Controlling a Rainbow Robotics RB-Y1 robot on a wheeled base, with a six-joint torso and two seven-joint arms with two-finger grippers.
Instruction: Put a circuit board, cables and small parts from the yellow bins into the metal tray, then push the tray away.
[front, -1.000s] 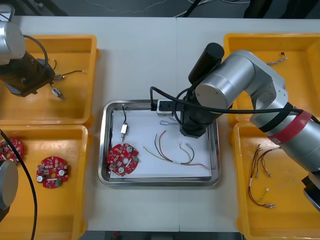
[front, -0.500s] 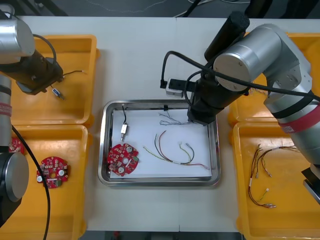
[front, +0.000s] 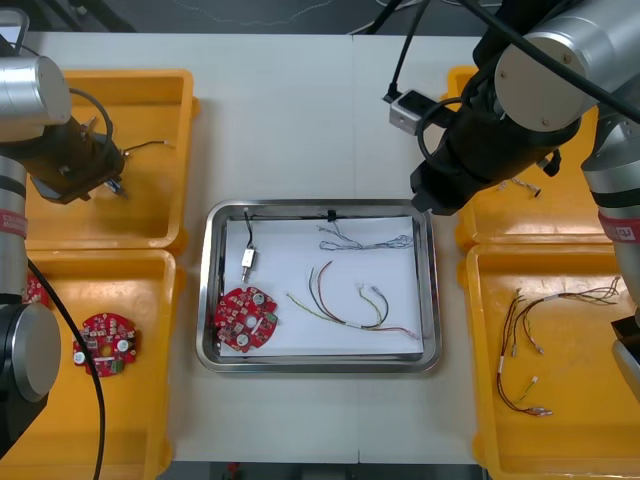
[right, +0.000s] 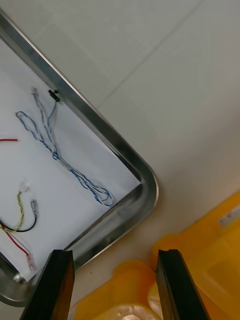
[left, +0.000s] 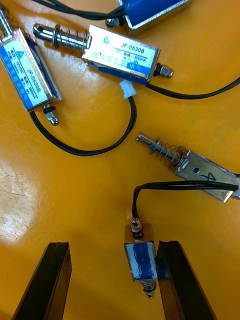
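The metal tray (front: 425, 345), white inside, holds a round red circuit board (front: 245, 318), a small metal part (front: 248, 258) on a black lead, a twisted blue and white cable (front: 365, 240) and red and yellow cables (front: 350, 300). My right gripper (right: 117, 287) is open and holds nothing. It hangs over the tray's far right corner (right: 145, 185), with the blue and white cable (right: 55, 145) lying below it. My left gripper (left: 112, 282) is open, low in the far left bin (front: 150, 90). A small metal part (left: 141, 257) lies between its fingers, close against one finger (left: 177, 280).
More small metal parts (left: 122, 52) lie in the far left bin. The near left bin (front: 150, 400) holds red circuit boards (front: 105, 345). Red and yellow cables (front: 525, 340) lie in the near right bin. The right arm (front: 500, 120) covers part of the far right bin (front: 590, 90).
My right arm has risen and swung out of the tray toward the far right, leaving the blue and white cable inside. The left arm shifted slightly within the far left bin.
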